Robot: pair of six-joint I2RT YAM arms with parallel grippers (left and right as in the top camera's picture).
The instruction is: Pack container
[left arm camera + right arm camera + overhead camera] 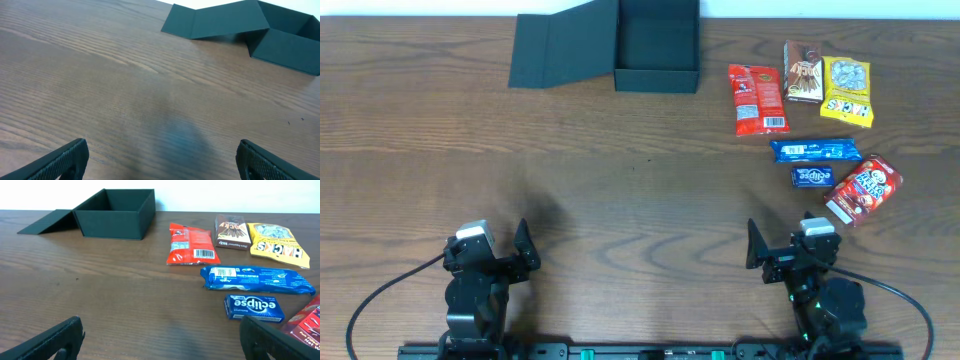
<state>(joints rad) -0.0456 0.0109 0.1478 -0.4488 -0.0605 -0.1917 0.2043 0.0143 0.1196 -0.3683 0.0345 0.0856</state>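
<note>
Brown wood-grain counter (620,200): left hand (165,162) and right hand (162,340) at the near edge, both spread wide, holding nothing. Beyond the right hand: small blue gum box (254,307), long blue wrapper (256,279), red pouch (192,250), yellow bag (276,246). Dark teal-grey cardboard container (658,45) at the far edge, flap lid (560,50) open leftward.

My left gripper (161,150) hung wide open over the brown wooden table (75,65). One dark finger (60,162) showed at the near left corner and the other at the near right, with only wood grain between them. At the far right sat the container (285,47), a dark teal box, with its flap lid (220,20) spread out to its left.
</note>
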